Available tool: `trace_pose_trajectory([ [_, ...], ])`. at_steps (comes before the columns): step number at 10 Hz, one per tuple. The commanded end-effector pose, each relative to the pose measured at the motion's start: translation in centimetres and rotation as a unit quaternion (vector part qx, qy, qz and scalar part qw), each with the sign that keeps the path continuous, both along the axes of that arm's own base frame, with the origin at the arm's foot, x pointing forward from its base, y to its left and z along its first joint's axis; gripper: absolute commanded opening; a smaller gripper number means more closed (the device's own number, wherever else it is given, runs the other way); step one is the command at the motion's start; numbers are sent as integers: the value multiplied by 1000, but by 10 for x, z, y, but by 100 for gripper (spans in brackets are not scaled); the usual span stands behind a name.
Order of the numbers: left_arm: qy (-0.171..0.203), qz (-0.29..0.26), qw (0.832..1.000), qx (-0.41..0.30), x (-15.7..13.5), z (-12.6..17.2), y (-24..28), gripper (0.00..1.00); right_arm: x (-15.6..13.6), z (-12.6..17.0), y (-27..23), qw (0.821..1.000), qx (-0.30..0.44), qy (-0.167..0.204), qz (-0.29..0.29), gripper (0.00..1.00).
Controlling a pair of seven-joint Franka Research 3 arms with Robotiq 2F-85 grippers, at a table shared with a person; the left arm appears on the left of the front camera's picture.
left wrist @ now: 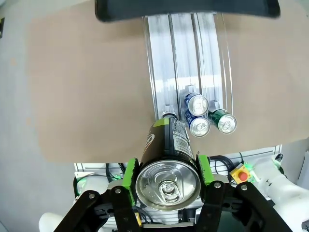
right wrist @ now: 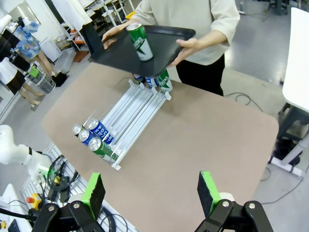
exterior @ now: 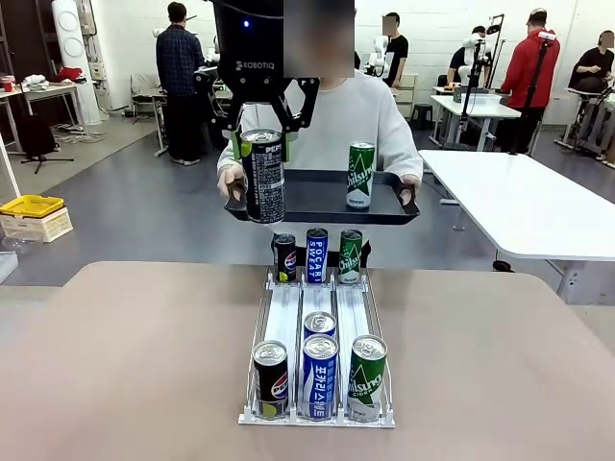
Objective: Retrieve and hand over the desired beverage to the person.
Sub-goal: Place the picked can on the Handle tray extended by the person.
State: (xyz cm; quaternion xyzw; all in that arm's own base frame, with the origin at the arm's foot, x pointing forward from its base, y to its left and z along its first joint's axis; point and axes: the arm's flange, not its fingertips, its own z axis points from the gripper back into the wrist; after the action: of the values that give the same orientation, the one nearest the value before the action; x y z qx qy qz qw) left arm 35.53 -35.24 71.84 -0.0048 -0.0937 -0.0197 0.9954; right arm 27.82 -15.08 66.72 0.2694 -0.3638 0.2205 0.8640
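Left gripper, raised, jaws clamped on a black can; right jaws apart; seven cans in the rack.

Bright, even indoor light, probably from overhead, with only soft shadows on the table. The can tops and the rack show glare. Both wrist views bend at the edges; the front view is sharp.

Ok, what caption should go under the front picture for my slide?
The left end effector holds a black can up by the person's tray, where a green can already stands.
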Motion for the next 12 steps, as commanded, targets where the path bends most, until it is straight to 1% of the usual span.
trace_pose_trajectory([
  [1, -9, 9, 1000, 4, -4, -1, 5, 0, 3, 1, -1, 1000, -2, 2, -2, 100],
  [7, -9, 9, 1000, 4, -4, -1, 5, 0, 3, 1, -1, 1000, -2, 2, -2, 100],
  [8, 1, 2, 1000, 0, 1, -1, 1, 59, 3, 1, -1, 1000, -2, 2, -2, 100],
  [9, -3, 14, 1000, -13, 33, 8, 8, 59, 3, 1, -1, 1000, -2, 2, -2, 100],
  [10, -14, 14, 999, -27, 58, 11, 15, 59, 3, 1, -1, 1000, -2, 2, -2, 100],
  [11, -26, 6, 999, -31, 76, 8, 21, 59, 3, 1, -1, 1000, -2, 2, -2, 100],
  [12, -22, -9, 999, -26, 110, 9, 28, 59, 3, 1, -1, 1000, -2, 2, -2, 100],
])
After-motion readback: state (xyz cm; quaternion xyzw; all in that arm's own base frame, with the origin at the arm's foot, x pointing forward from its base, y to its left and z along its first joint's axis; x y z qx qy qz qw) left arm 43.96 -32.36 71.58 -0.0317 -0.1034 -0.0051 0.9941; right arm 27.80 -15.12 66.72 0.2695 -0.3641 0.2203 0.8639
